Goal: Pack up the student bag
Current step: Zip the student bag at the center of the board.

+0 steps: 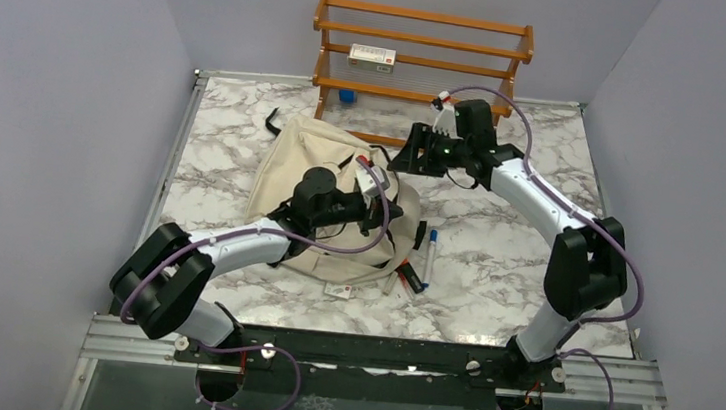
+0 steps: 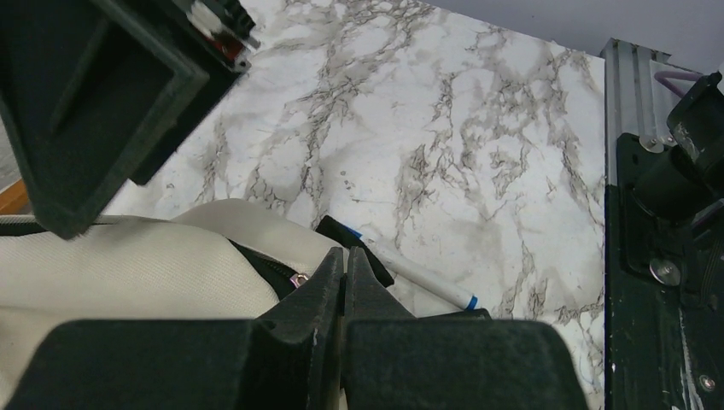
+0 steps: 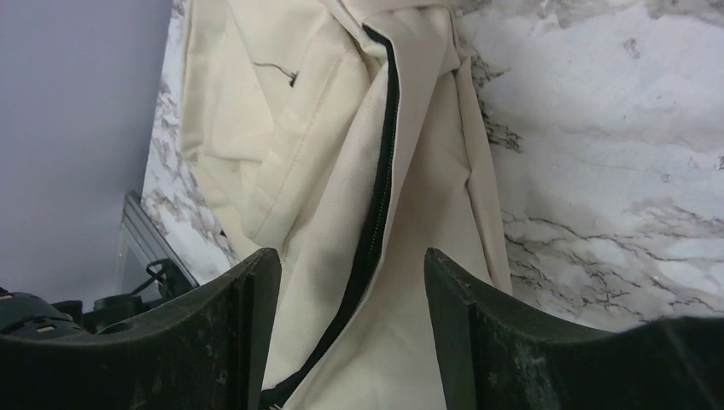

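Student bag (image 1: 283,171): cream fabric, lying slumped on the marble counter (image 1: 504,264), left of its centre and reaching toward the far edge. A black strap (image 1: 272,120) trails from its far left corner. In the right wrist view a black zipper (image 3: 376,202) runs the length of the bag's folded panel.

Left end effector (image 1: 378,180): over the bag's right side. In the left wrist view its fingers are clenched together, tips meeting just beside a zipper pull (image 2: 299,279) at the bag's edge. Whether they pinch fabric cannot be told.

Right end effector (image 1: 412,151): near the bag's far right corner, raised above it. It stands released, fingers (image 3: 248,316) well apart, with the bag's zipper seam visible between them and nothing held.

Loose items: a white pen with a blue cap (image 1: 430,255) lies on the counter just beside the bag's right edge; a darker pen (image 1: 412,276) lies near it.

Far edge of the counter: a wooden rack (image 1: 425,18) holding a small white box (image 1: 371,57) on its middle shelf.
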`<state>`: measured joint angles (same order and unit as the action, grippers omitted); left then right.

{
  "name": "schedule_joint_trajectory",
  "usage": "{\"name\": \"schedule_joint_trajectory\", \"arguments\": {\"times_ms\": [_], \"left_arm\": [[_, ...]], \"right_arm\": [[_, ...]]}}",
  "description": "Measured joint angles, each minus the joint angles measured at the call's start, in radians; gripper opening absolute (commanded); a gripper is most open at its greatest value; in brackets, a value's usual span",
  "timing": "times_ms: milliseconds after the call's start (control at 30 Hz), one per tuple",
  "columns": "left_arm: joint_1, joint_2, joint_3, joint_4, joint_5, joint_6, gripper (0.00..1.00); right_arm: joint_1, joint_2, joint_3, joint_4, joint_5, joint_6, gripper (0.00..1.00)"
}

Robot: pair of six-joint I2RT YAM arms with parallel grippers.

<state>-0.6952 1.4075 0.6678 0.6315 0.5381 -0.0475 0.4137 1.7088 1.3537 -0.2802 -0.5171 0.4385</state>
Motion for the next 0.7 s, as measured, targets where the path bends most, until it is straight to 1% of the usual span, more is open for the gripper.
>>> {"name": "schedule_joint_trajectory", "arguments": {"times_ms": [133, 200, 267, 367, 467, 500, 700], "left_arm": [[-0.001, 0.023, 0.021, 0.001, 0.010, 0.004, 0.00], [-0.001, 0.029, 0.026, 0.002, 0.013, 0.005, 0.00], [-0.001, 0.034, 0.028, 0.003, 0.015, 0.005, 0.00], [-0.002, 0.043, 0.028, 0.003, 0.015, 0.008, 0.00], [-0.003, 0.047, 0.031, 0.002, 0.015, 0.007, 0.00], [-0.005, 0.048, 0.038, 0.001, 0.012, 0.007, 0.00], [-0.006, 0.064, 0.128, -0.006, -0.026, -0.012, 0.00]], "right_arm": [[0.014, 0.038, 0.003, -0.052, -0.006, -0.028, 0.67], [0.025, 0.058, 0.003, -0.075, -0.006, -0.040, 0.63], [0.032, 0.076, 0.005, -0.093, -0.006, -0.051, 0.51], [0.037, 0.089, 0.007, -0.101, -0.015, -0.057, 0.30], [0.037, 0.089, 0.016, -0.099, -0.023, -0.055, 0.05], [0.037, 0.089, 0.023, -0.095, -0.024, -0.049, 0.01], [0.039, 0.098, 0.086, -0.080, -0.023, -0.020, 0.00]]}}
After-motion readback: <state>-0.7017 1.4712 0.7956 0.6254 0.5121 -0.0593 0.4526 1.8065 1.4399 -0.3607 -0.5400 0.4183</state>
